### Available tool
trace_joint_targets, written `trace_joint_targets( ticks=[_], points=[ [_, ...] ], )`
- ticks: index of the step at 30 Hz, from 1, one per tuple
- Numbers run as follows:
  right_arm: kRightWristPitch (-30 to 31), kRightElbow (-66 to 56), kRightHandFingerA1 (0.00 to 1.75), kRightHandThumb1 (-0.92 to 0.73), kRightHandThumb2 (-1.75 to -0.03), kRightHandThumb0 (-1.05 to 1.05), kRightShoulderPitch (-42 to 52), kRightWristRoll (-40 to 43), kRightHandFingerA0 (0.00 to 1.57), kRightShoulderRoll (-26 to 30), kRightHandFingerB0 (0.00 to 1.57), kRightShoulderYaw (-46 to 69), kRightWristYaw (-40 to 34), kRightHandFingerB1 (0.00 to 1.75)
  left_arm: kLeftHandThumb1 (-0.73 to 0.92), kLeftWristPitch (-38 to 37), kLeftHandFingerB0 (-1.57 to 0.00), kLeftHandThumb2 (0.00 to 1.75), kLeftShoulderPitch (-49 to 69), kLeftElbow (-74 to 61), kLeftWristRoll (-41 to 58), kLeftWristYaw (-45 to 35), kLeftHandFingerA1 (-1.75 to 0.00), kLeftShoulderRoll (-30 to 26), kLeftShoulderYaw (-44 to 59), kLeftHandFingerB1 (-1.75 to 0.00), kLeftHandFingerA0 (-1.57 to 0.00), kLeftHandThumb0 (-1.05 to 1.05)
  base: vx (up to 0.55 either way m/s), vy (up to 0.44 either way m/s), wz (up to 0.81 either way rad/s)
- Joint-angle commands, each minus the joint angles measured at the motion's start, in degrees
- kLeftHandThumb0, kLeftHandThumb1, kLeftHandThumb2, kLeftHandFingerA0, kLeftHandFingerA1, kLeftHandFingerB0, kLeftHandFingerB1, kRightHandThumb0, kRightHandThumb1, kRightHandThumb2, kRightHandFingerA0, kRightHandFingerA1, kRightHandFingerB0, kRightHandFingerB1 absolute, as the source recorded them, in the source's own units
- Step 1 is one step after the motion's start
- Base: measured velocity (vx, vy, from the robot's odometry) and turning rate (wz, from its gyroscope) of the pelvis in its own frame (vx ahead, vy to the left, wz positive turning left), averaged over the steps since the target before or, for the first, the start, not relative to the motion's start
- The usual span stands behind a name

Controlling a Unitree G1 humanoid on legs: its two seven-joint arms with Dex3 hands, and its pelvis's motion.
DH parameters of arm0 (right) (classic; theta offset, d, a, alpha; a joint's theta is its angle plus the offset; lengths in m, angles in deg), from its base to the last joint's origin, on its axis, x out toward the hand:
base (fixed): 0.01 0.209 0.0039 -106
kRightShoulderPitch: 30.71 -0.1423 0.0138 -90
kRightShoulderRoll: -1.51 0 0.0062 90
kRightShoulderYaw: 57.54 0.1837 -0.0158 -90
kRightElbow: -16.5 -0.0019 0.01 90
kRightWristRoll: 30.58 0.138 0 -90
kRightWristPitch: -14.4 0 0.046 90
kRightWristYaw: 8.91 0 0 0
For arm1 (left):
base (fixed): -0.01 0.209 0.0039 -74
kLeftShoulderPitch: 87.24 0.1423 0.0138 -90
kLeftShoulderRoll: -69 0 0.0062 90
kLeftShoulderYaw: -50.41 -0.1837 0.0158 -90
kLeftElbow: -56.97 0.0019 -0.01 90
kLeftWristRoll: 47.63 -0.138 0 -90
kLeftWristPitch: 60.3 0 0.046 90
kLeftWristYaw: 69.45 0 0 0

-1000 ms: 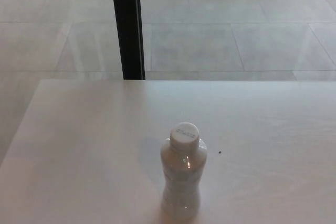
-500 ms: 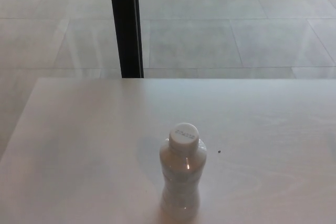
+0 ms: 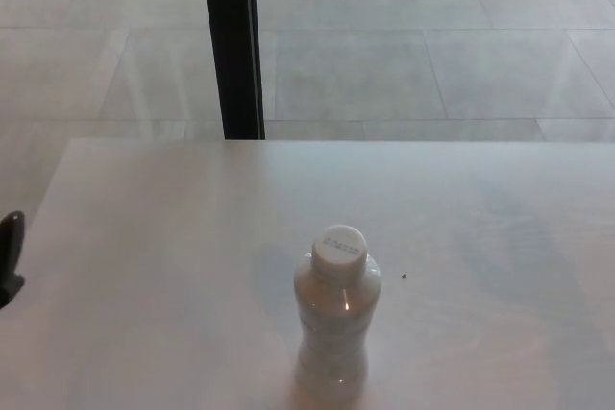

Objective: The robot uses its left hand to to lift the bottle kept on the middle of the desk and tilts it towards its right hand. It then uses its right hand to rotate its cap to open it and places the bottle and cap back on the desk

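Note:
A whitish plastic bottle [image 3: 332,333] stands upright on the white desk [image 3: 173,237], near the front middle of the head view. Its white cap [image 3: 338,247] is screwed on top. A black tip of my left hand [image 3: 10,256] shows at the far left edge, well left of the bottle and apart from it. Too little of that hand shows to tell how it stands. My right hand does not show.
A black vertical post [image 3: 232,43] rises behind the desk's far edge, with grey tiled floor [image 3: 432,45] beyond. A tiny dark speck [image 3: 403,276] lies on the desk just right of the bottle.
A black part of my left hand has come into view at the left edge. The camera has shifted slightly. The bottle stands as before.

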Motion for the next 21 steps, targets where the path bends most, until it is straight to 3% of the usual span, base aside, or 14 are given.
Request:
trace_joint_targets(
  ticks=[1, 6, 7, 13, 17, 18, 20, 21],
  points=[
    [4.7, -1.5, 0.23, -0.76, -1.17, -0.93, -1.3, -3.1, 0.06, -1.9, 0.09, -3.6, -2.3, 0.17, 0.79, 12.1, 0.0, 0.64, 0.3, -5.8, 2.5, 4.1, 0.0, 1.9, -2.8, 0.0, 0.0, -1.0, 0.0, 0.0, 0.0],
    [6.0, 0.0, 0.25, -0.71, -1.13, -0.85, -2.9, -1.1, 0.0, -4.1, 0.11, -4.4, -2.2, 0.24, 0.84, 13.9, 0.0, 0.66, -1.0, -4.6, -0.1, 3.7, 0.0, 3.0, -7.6, 0.0, 0.0, -0.99, 0.0, 0.0, 0.0],
    [5.6, 0.4, 0.27, -0.7, -1.12, -0.84, -3.0, -0.7, 0.0, -4.7, 0.1, -4.5, -1.8, 0.24, 0.69, 14.0, 0.0, 1.16, -1.0, -4.7, -0.7, 3.8, -0.21, 3.5, -8.7, -0.08, 0.0, -1.05, 0.0, 0.0, 0.0],
    [7.0, 0.3, 0.27, -0.71, -1.14, -0.85, -4.0, -2.2, 0.0, -5.5, 0.09, -6.1, -1.9, 0.21, 0.74, 14.3, 0.0, 1.18, -0.1, -5.5, -4.7, 3.9, -0.22, 4.4, -15.7, -0.12, 0.0, -1.05, 0.0, 0.0, 0.0],
    [7.3, 0.9, 0.26, -0.73, -1.14, -0.89, -4.7, -2.3, 0.0, -5.8, 0.12, -5.7, -2.1, 0.19, 0.69, 16.3, 0.0, 1.14, 0.2, -4.5, -7.5, 3.7, -0.22, 3.8, -20.7, -0.08, 0.0, -1.05, 0.0, 0.0, 0.0],
    [7.2, 1.2, 0.29, -0.74, -0.86, -0.91, -4.9, -2.0, 0.05, -5.9, 0.08, -5.3, -1.9, 0.22, 0.68, 15.5, 0.0, 1.14, 0.1, -3.7, -9.2, 3.9, -0.24, 4.0, -22.8, -0.11, 0.0, -1.05, 0.0, 0.0, 0.0],
    [7.2, 1.6, 0.29, -0.74, -0.86, -0.91, -5.5, -2.0, 0.05, -5.9, 0.08, -5.2, -1.8, 0.22, 0.68, 15.1, 0.0, 1.14, -0.3, -3.2, -9.8, 4.2, -0.24, 4.0, -23.6, -0.11, 0.0, -1.05, 0.0, 0.0, 0.0],
    [7.2, 1.8, 0.3, -0.91, -0.67, -0.85, -5.6, -1.9, 0.05, -6.2, 0.07, -4.9, -2.0, 0.24, 0.83, 16.1, 0.0, 0.65, -0.3, -3.3, -11.2, 4.8, 0.0, 4.6, -26.2, 0.0, 0.0, -0.98, 0.0, 0.0, 0.0]
  ],
)
